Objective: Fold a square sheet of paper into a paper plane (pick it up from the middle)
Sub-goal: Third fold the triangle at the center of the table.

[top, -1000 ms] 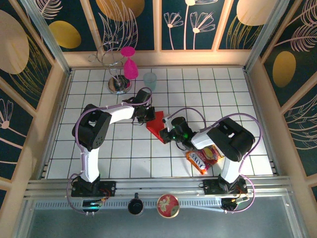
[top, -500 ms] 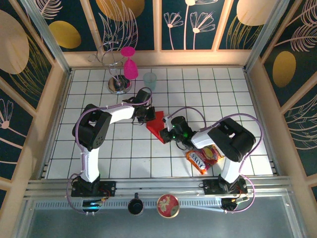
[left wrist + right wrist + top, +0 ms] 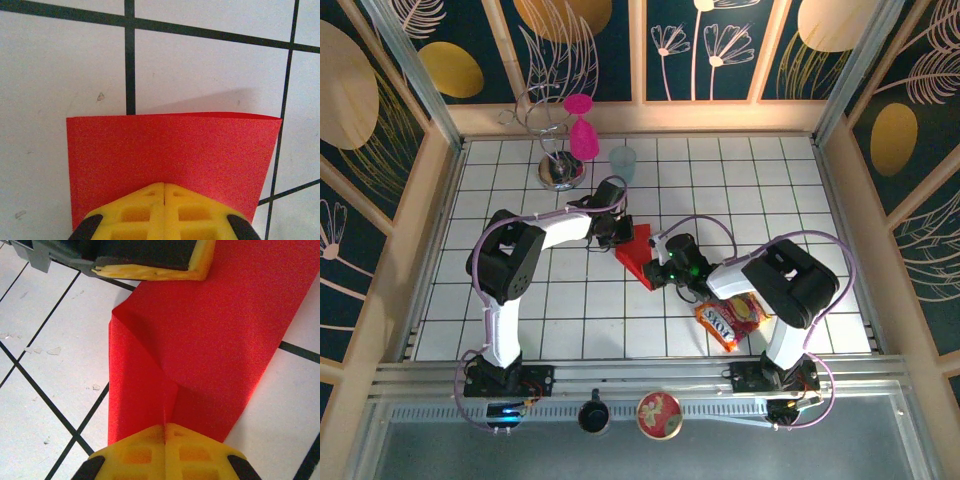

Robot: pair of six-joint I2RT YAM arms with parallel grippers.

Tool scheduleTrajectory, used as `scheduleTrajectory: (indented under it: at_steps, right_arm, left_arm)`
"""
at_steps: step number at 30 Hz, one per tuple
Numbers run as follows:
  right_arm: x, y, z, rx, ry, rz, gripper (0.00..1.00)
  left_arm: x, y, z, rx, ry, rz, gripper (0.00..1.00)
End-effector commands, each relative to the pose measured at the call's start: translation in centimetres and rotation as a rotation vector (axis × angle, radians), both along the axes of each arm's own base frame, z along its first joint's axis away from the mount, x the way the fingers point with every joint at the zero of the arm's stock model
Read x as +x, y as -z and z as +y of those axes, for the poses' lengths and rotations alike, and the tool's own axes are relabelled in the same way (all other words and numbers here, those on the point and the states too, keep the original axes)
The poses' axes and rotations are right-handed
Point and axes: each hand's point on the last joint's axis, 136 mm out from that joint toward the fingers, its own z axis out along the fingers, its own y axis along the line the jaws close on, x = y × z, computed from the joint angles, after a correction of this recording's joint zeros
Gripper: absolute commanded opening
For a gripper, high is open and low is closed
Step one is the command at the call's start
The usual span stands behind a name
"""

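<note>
Red paper point(image 3: 638, 254) folded over, mid-table, held between both my pincers above white grid tiles point(image 3: 570, 300); crease ridge runs toward my right pincer point(image 3: 656, 272); right jaws pressed together, clamped on paper's near edge; left pincer point(image 3: 619, 232) jaws likewise clamped on far edge; snack packet point(image 3: 730, 318) nearby on right, apart from paper; pink goblet point(image 3: 582, 128) well back.

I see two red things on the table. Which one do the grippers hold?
The plain red sheet of paper, pinched by the left gripper and the right gripper. The printed snack packet lies in no gripper.
</note>
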Motion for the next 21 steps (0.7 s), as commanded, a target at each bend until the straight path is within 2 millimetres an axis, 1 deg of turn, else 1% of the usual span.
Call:
scheduleTrajectory:
  at_steps: [1, 9, 21]
  right_arm:
    - [0.7, -0.5, 0.3, 0.008, 0.009, 0.002, 0.00]
    - [0.8, -0.2, 0.5, 0.000, 0.008, 0.012, 0.00]
    - [0.8, 0.9, 0.2, -0.030, 0.018, 0.039, 0.00]
  left_arm:
    - [-1.2, 2.1, 0.9, 0.045, 0.004, 0.073, 0.03]
    - [-1.3, 2.2, 0.9, 0.043, 0.004, 0.077, 0.03]
    - [-1.3, 2.0, 0.8, 0.039, 0.005, 0.073, 0.03]
